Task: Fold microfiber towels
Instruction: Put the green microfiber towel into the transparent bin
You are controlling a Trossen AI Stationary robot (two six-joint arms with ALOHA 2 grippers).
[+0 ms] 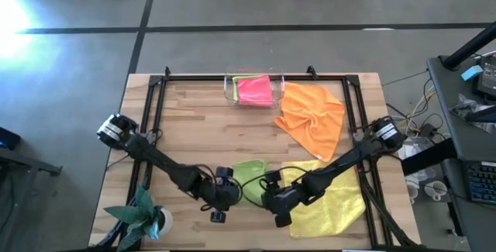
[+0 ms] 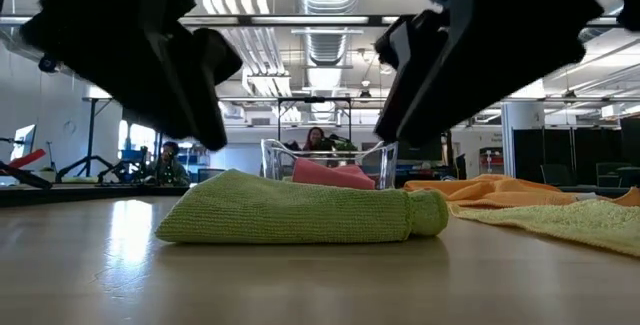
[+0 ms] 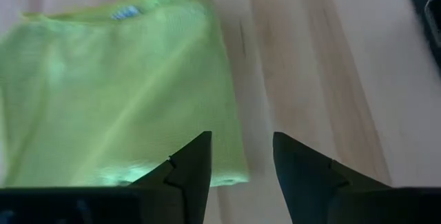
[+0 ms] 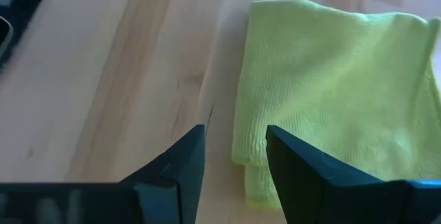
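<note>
A folded lime green towel [image 1: 248, 176] lies flat on the table near its front edge, seen as a low pad in the low view [image 2: 300, 212]. My left gripper [image 1: 229, 190] stands open just left of it, its fingers [image 3: 193, 165] above the towel's near corner [image 3: 220, 172]. My right gripper [image 1: 271, 195] stands open at the towel's right, its fingers [image 4: 293, 158] over the other near corner [image 4: 251, 165]. Both hang above the towel without touching it. A yellow towel [image 1: 329, 199] lies spread at the front right, and an orange towel [image 1: 311, 117] lies rumpled behind it.
A clear tray [image 1: 229, 89] at the far middle holds a pink towel [image 1: 254, 90] on top of a green one. A small potted plant [image 1: 146, 217] stands at the front left corner. A black frame [image 1: 159, 105] runs along the table's sides.
</note>
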